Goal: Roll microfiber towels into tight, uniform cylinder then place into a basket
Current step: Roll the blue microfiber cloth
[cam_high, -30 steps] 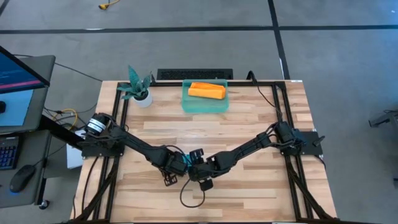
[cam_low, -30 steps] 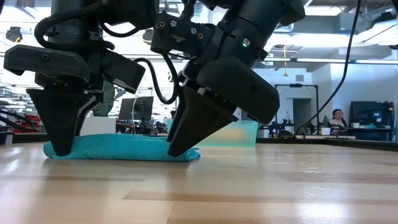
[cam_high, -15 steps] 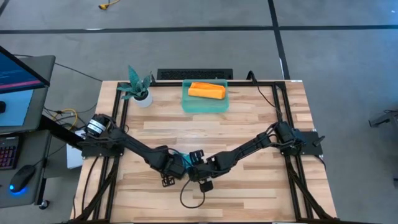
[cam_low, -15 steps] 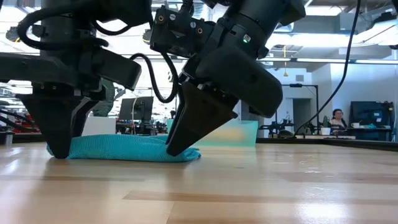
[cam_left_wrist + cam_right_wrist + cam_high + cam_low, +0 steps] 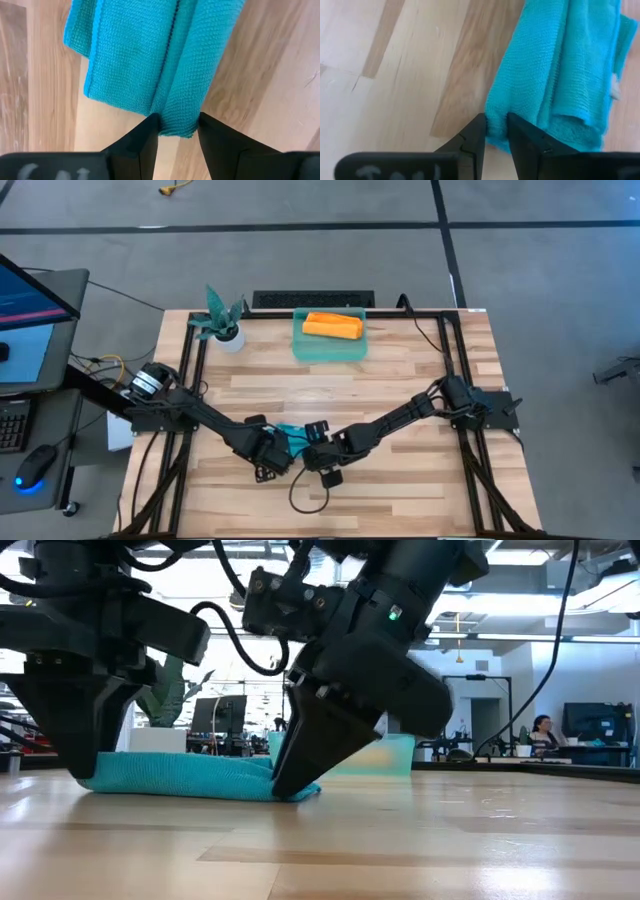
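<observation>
Teal towel point(image 5: 288, 435) lies flat-ish on the worktop point(image 5: 400, 380) near the front edge, folded into a long strip, not yet a cylinder. Both arms are down on it, one per end, so the strip stays taut for rolling.

Left gripper point(image 5: 178, 126): fingers straddle one end fold of the towel with cloth between them. They look closed onto that fold, though the grip seems light. Right gripper point(image 5: 495, 127): fingers pinch the other end's edge with a narrow gap full of cloth, so it's gripping the towel. In the low view both sets of fingertips touch down on the cloth at opposite ends, pressing it to the wood.

Orange towel point(image 5: 332, 326) is already rolled and sitting inside the basket point(image 5: 298, 345) at the back of the worktop, beside the potted plant point(image 5: 222, 320). So one towel is done, one left.

Judgement: pinching both ends at once keeps the roll even in width. Risk is one end slipping and coning the roll.
</observation>
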Controlling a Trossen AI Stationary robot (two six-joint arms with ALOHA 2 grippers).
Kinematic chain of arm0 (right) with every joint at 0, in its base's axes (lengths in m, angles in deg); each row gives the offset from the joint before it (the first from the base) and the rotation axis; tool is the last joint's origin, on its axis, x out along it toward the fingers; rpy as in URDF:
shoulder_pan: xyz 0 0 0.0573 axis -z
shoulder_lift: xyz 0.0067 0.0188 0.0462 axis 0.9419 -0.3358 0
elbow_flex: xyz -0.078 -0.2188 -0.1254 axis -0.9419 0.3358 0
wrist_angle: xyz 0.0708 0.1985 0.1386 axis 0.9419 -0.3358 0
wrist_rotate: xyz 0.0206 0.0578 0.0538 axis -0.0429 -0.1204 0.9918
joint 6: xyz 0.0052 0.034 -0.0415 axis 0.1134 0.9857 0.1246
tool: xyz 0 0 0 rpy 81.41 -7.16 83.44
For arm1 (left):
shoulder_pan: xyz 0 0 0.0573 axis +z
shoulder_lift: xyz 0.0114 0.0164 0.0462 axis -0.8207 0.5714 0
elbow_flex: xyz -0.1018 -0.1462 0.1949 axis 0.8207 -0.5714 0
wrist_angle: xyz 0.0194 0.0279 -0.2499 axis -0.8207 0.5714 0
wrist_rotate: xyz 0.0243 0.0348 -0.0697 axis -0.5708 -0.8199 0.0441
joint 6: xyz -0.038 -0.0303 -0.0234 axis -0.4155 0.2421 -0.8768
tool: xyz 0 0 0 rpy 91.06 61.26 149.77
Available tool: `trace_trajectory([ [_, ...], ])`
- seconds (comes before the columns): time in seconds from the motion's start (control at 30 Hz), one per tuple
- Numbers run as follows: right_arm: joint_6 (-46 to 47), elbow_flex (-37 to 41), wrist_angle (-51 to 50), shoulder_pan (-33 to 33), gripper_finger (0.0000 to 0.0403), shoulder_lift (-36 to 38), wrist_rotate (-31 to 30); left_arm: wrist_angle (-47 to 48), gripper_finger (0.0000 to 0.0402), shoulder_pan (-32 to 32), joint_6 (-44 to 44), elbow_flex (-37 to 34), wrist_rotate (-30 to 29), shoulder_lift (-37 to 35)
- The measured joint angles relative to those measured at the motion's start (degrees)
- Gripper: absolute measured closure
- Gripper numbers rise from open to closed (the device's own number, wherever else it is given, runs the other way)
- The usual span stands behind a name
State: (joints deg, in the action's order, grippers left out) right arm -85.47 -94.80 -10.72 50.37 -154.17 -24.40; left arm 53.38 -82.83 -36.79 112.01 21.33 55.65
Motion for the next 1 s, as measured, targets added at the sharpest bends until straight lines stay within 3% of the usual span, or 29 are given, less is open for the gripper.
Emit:
trace_trajectory([
  [0.33,2.12,-0.20,-0.12,0.36,0.0320,-2.01,2.07,0.52,0.0271,-5.78,-1.06,0.28,-2.47,-3.20],
  [0.47,3.52,-0.20,-0.19,0.64,0.0333,-1.99,2.43,-0.23,0.0271,-10.44,-1.05,0.28,-7.22,-4.13],
  [0.67,3.68,-1.32,-1.12,0.74,0.0335,-2.18,2.78,-7.61,0.0271,-16.98,3.15,-0.13,-19.74,-3.72],
  [0.83,3.82,-1.38,-0.74,0.76,0.0335,-2.27,3.02,-11.09,0.0271,-17.16,7.52,-1.43,-25.09,-3.72],
  [1.0,3.92,-1.38,-0.85,0.76,0.0335,-2.27,3.54,-15.61,0.0272,-14.75,8.62,-6.15,-24.15,-3.74],
])
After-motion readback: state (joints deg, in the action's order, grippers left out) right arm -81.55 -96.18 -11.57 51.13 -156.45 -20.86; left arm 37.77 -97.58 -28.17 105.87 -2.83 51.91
